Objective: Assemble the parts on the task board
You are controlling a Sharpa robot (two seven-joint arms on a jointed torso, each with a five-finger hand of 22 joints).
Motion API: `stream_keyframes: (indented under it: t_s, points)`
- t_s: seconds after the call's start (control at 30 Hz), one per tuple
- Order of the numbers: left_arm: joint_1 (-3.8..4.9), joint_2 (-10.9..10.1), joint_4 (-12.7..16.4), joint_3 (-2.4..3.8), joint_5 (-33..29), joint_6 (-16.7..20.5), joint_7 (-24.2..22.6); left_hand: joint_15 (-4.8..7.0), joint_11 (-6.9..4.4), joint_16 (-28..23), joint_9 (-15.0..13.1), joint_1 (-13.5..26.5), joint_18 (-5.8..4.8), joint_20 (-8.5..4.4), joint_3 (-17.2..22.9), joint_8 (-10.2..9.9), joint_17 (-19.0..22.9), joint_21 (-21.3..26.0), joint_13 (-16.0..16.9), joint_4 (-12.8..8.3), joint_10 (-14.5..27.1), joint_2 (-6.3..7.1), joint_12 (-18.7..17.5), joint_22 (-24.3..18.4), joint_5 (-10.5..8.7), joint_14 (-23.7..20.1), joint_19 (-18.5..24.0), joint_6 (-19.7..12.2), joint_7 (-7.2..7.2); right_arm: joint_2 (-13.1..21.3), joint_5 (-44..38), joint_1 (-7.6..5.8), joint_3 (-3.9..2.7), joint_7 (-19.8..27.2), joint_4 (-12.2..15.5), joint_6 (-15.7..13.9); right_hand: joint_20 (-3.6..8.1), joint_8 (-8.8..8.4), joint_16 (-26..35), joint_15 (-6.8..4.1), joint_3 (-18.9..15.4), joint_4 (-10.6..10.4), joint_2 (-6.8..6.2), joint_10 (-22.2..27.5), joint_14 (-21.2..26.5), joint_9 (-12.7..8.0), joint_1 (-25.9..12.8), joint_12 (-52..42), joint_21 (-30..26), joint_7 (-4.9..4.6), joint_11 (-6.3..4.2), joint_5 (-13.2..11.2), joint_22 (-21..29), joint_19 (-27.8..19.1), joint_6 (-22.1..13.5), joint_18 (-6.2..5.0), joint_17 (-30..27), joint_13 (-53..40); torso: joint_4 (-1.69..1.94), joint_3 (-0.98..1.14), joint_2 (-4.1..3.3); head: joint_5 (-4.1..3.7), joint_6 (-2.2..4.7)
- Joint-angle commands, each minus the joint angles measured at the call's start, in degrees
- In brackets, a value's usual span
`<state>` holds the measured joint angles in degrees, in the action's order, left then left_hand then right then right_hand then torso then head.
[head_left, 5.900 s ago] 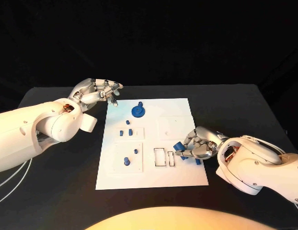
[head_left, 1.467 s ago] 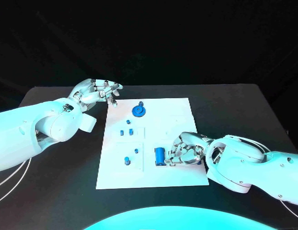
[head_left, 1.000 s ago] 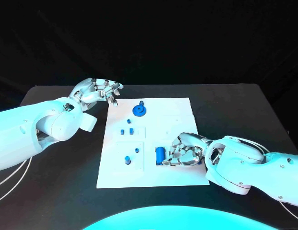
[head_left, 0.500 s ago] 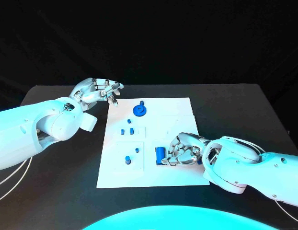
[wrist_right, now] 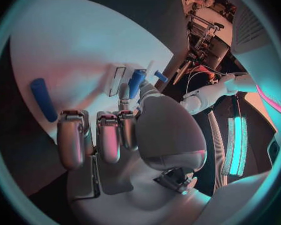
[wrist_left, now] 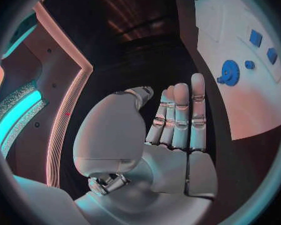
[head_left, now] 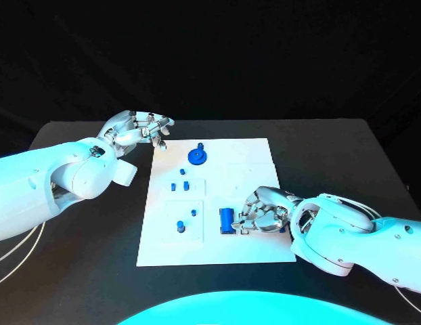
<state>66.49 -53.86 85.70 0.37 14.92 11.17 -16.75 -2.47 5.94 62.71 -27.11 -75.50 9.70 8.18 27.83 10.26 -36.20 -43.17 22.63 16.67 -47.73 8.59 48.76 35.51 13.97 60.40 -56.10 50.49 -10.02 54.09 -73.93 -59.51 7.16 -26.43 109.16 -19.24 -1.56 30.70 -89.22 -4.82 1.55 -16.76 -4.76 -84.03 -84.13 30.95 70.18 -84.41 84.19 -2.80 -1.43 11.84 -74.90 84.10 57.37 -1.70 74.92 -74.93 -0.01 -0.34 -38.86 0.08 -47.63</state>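
The white task board lies mid-table. A blue bar stands in the left of two slots near its front. My right hand rests over the slots. Its thumb and a fingertip sit beside the bar at its near end, and the other fingers curl in. A second blue bar lies loose on the board beside that hand. My left hand hovers off the board's far left corner, fingers straight and holding nothing.
A round blue part sits at the board's far end, also seen from the left wrist. Small blue pieces stand in the left panels, with another nearer the front. Black table surrounds the board.
Since 5.9 s ago my right hand has moved left and the blue bar now stands in the left slot. Over the last second the hand shifts a little left and back right. The left arm is still.
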Motion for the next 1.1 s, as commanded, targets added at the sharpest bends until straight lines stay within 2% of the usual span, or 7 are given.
stream_keyframes:
  t_s: [0.03,0.27,0.3,0.43,0.53,0.73,1.1]
  points:
    - [0.02,-0.1,0.2,0.02,-0.2,-0.8,-0.3,0.08,0.09,-0.2,0.1,0.5,0.8,-0.01,-0.3,-0.1,-0.1,0.4,-0.1,0.0,0.4,-0.07,0.3,-0.1,0.26,-0.4,-0.3,-0.4,0.07,2.6,1.4,-0.4,-0.05,1.7,1.5,-3.3,0.24,-1.0,-0.1,0.09,0.7,0.1,-0.83,-2.6,-5.5,-0.5,0.0,0.3,-1.0,-0.36,0.34,-0.1,-12.6,4.1,-1.4,0.36,13.4,-10.4,-0.01,-0.07,0.02,-0.18,0.15]
    - [0.02,-0.3,0.4,0.02,-0.2,-0.8,-0.4,0.08,0.09,-0.3,0.1,0.7,0.8,-0.01,-0.4,-0.1,-0.1,0.5,-0.1,0.0,0.5,-0.15,0.3,-0.2,0.26,-0.4,-0.4,-0.5,0.08,8.6,2.8,-1.43,-0.09,2.5,3.0,-7.0,-0.86,-4.19,0.7,1.38,1.8,0.1,-3.04,-1.1,-5.1,-2.1,2.5,2.4,-4.4,-2.09,1.88,-0.1,-11.5,3.1,-4.1,-0.25,11.8,-8.9,-0.18,-0.25,0.14,-1.19,0.21]
    - [0.02,-0.3,0.4,0.02,-0.2,-0.8,-0.4,0.08,0.09,-0.3,0.1,0.7,0.8,-0.01,-0.4,-0.1,-0.1,0.5,-0.1,0.0,0.5,-0.15,0.3,-0.2,0.26,-0.4,-0.4,-0.5,0.08,9.5,2.9,-1.51,-0.08,2.7,3.1,-7.6,-1.09,-4.93,1.4,1.67,1.9,0.1,-3.6,-0.2,-4.8,-2.4,2.9,3.7,-6.8,-2.51,2.23,-0.1,-10.6,2.4,-5.0,-0.71,10.5,-7.9,-0.2,-0.31,0.18,-1.41,0.21]
    - [0.02,-0.4,0.7,0.02,-0.2,-1.0,-0.5,0.08,0.09,-0.3,0.1,0.7,0.8,-0.01,-0.5,-0.1,-0.1,0.5,-0.2,-0.1,0.5,-0.08,0.3,-0.2,0.24,-0.4,-0.4,-0.5,0.08,12.5,2.8,-1.58,-0.05,3.2,3.3,-9.2,-1.83,-6.19,3.1,2.38,1.8,0.1,-4.62,2.8,-4.0,-2.8,4.1,8.1,-12.9,-3.37,3.04,-0.2,-8.3,0.6,-6.5,-1.79,7.5,-4.7,-0.08,-0.14,0.09,-2.03,0.28]
    - [0.02,-0.5,0.8,0.02,-0.2,-1.2,-0.6,0.08,0.09,-0.3,0.1,0.7,0.8,-0.01,-0.5,-0.1,-0.1,0.5,-0.2,-0.1,0.5,-0.08,0.3,-0.2,0.24,-0.4,-0.4,-0.5,0.08,14.5,1.8,-1.41,0.0,3.4,3.8,-10.3,-1.88,-6.21,3.1,2.41,1.8,0.1,-4.74,2.8,-4.1,-2.8,4.3,8.1,-12.8,-3.39,3.06,-0.2,-8.4,0.7,-6.5,-1.76,7.6,-4.7,-0.22,-0.04,0.12,-2.19,0.21]
    - [0.02,-0.5,0.8,0.01,-0.2,-1.3,-0.6,0.08,0.09,-0.3,0.1,0.7,0.8,-0.01,-0.5,-0.1,-0.1,0.5,-0.2,-0.1,0.5,-0.08,0.3,-0.2,0.24,-0.4,-0.4,-0.5,0.08,16.7,-1.4,-0.57,0.15,2.1,4.1,-10.3,-1.85,-5.35,2.8,2.16,1.5,0.0,-4.95,2.3,-4.3,-2.4,4.3,7.6,-11.5,-2.87,2.67,-0.2,-8.8,1.2,-4.6,-1.53,8.2,-5.0,-0.2,-0.09,0.14,-2.57,0.37]
    - [0.01,-0.5,0.8,0.01,-0.2,-1.6,-0.6,0.07,0.1,-0.3,0.1,0.7,0.8,-0.01,-0.5,-0.1,-0.1,0.6,-0.2,-0.1,0.5,-0.01,0.3,-0.2,0.24,-0.4,-0.4,-0.5,0.07,13.6,-2.3,2.43,0.27,-1.6,2.4,-8.6,-1.17,-3.59,2.2,1.32,1.2,-0.1,-4.43,1.3,-4.6,-1.7,2.7,6.4,-8.8,-1.65,1.64,-0.1,-9.8,2.3,-1.7,-1.02,9.4,-5.8,0.0,-0.04,0.02,-2.1,0.34]
